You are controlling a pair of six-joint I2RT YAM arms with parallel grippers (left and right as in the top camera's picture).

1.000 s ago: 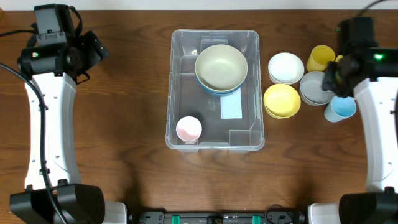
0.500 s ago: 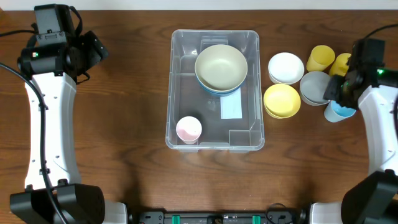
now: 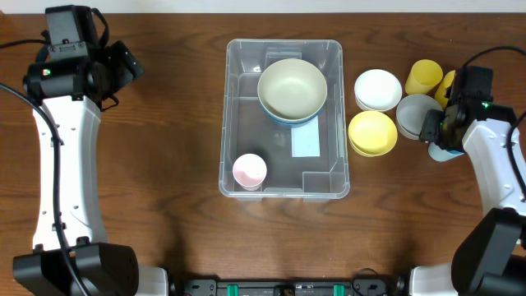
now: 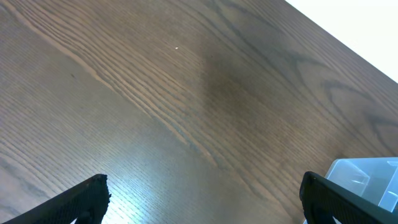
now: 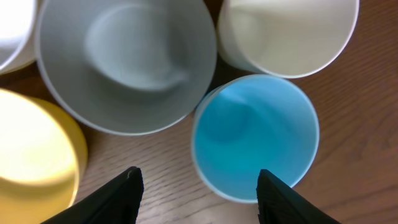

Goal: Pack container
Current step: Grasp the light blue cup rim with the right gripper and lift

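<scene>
The clear container [image 3: 233, 107] sits in the middle of the table [image 3: 164, 140]. At its far end a cream bowl [image 3: 292, 87] is nested in a blue bowl [image 3: 286, 122], and a pink cup [image 3: 250, 171] stands in its near left corner. To its right, close together, stand a white bowl [image 3: 378, 89], a yellow bowl [image 3: 372, 133], a grey bowl [image 5: 124, 62] and a blue cup [image 5: 255, 137]. The right gripper [image 5: 199, 186] hangs just above the blue cup — fingers a little over half open, the cup's rim on the grey-bowl side between them, gripping nothing. The left gripper [image 4: 208, 196] is over bare wood well to the container's left — wide apart and likewise empty.
</scene>
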